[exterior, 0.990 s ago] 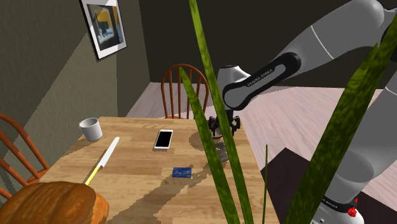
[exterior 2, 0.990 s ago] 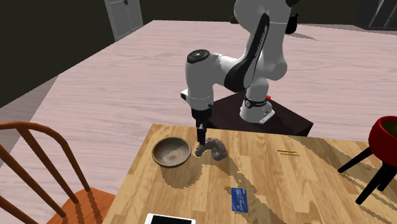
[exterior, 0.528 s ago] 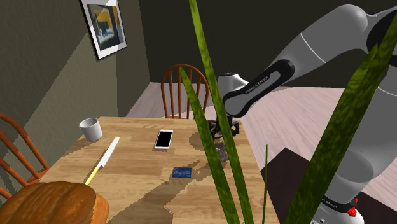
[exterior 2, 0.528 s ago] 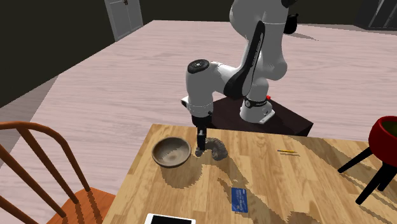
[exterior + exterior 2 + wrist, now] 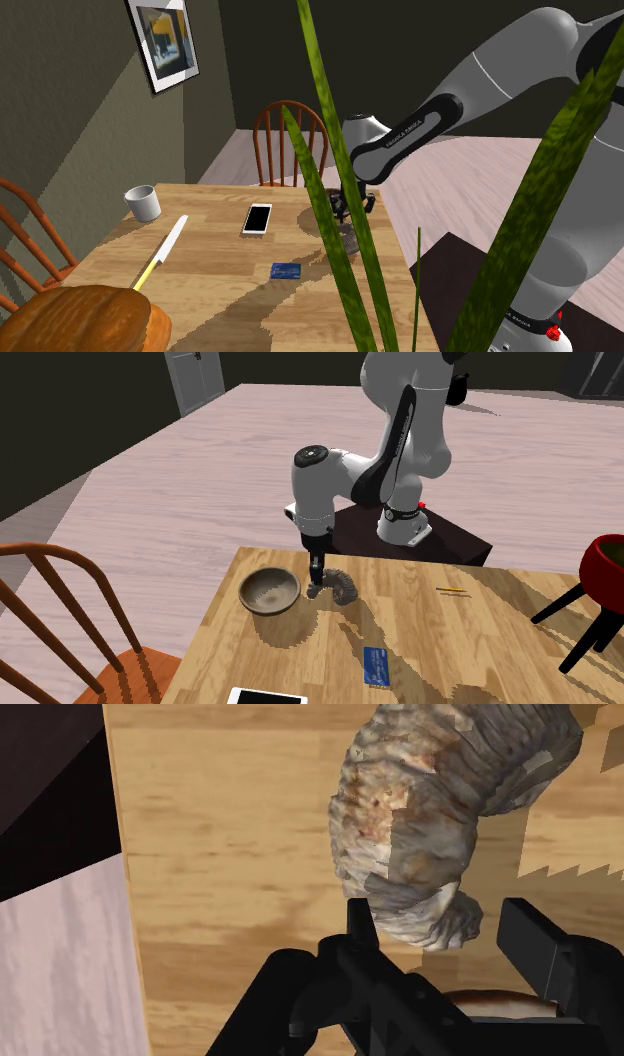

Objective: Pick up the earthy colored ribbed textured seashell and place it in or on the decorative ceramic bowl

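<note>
Close up from the wrist, the black gripper (image 5: 445, 924) was down at the wooden table (image 5: 220, 854). Its two fingers stood well apart and held nothing. The narrow end of a ribbed, grey-brown seashell (image 5: 430, 804) lay between them, and the shell's thick, curved body reached away from the hand. Whether either finger touched it could not be told.

In the second exterior view, a phone (image 5: 265, 697) lay nearest, at the picture's bottom edge, with a blue card (image 5: 376, 665) a little farther in. Beyond these, the seashell sat flat on the table, just beside a brown bowl (image 5: 262, 607) and on the bowl's right in that view. The gripper pointed straight down on the shell's side toward the bowl. A thin yellow pencil (image 5: 455, 590) lay well apart, toward that view's right. Past the table's far edge stood the dark stand (image 5: 440, 537) carrying the white arm (image 5: 330, 472). Farther back were a pale plank floor (image 5: 200, 482) and a grey door (image 5: 195, 377).
</note>
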